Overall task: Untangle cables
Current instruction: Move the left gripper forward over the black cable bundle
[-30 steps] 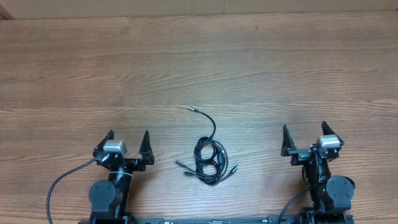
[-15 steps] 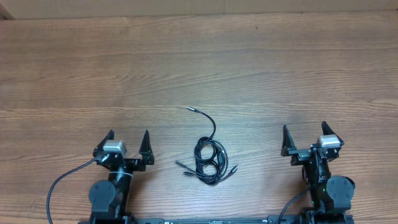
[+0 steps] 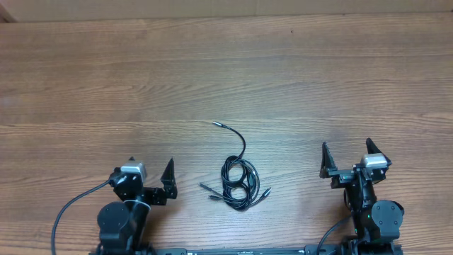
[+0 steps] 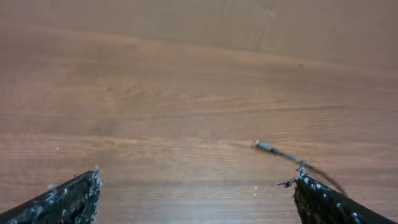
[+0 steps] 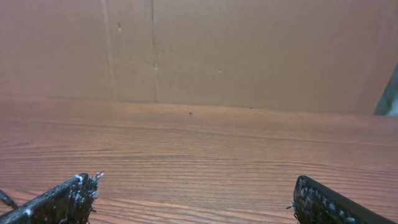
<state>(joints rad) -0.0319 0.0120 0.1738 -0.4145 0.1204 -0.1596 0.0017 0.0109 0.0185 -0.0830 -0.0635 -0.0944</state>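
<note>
The cables (image 3: 238, 183) lie as a tangled coil of thin black cords on the wooden table (image 3: 226, 71), near the front edge between the two arms. One strand runs up from the coil to a plug tip (image 3: 218, 124). Other plug tips stick out at the coil's lower left and lower right. My left gripper (image 3: 144, 168) is open, left of the coil and apart from it. In the left wrist view, the gripper (image 4: 198, 173) holds nothing, and a plug tip (image 4: 266, 147) shows beside the right finger (image 4: 329, 202). My right gripper (image 3: 347, 144) (image 5: 198, 179) is open and empty, right of the coil.
A brown cardboard wall (image 5: 249, 50) stands along the table's far edge. A thicker black robot cable (image 3: 71, 209) loops from the left arm's base at the front left. A sliver of thin cord (image 5: 5, 198) shows at the right wrist view's lower left.
The left arm has shifted slightly toward the front edge, and its gripper now looks tilted in the overhead view. The right arm and the cables have not moved.
</note>
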